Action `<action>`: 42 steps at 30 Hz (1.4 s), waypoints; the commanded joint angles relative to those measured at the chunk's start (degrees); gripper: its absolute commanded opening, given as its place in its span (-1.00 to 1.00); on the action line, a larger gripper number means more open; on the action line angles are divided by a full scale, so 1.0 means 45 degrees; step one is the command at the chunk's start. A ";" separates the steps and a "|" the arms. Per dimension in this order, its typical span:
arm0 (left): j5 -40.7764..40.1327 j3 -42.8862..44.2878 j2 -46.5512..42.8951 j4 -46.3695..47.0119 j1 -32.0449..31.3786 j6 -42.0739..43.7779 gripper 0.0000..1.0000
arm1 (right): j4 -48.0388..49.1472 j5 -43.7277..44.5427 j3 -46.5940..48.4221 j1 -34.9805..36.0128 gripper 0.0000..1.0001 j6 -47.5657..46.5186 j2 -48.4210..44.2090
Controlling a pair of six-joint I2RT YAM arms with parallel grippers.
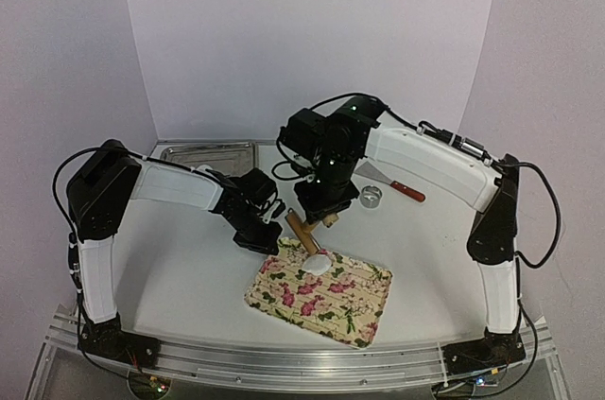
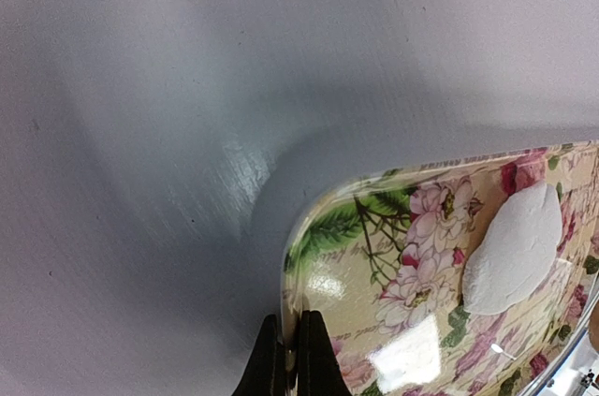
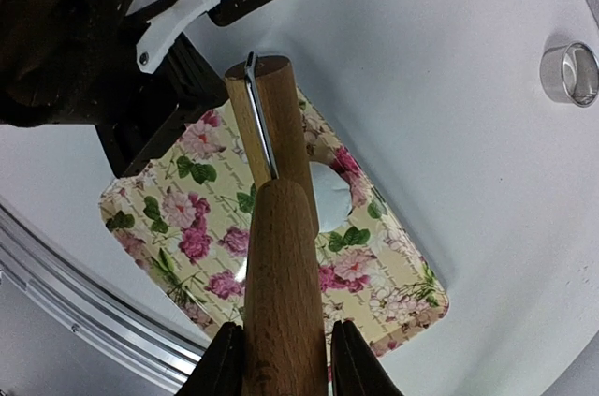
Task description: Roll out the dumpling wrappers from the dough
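From high above the near edge, my top view faces the far wall and takes in the white table (image 1: 180,277). My left wrist view sits very close over the left corner of the floral rectangular tray (image 2: 328,227). My right wrist view looks down along the wooden rolling pin (image 3: 281,274); all three share that tray and its flat white dumpling wrapper (image 2: 515,246)

rt wrist view: rolling pin (image 3: 281,274) covers most of the dumpling wrapper (image 3: 333,194), and we lose the pin's near end past the btm edge. left wrist view: tray (image 2: 412,260) runs off rt & btm edges.
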 commanded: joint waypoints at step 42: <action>0.0038 0.0011 -0.0247 0.0356 -0.0013 0.0071 -1.00 | -0.3379 -0.0692 -0.3017 -0.0860 -1.00 0.0692 0.1561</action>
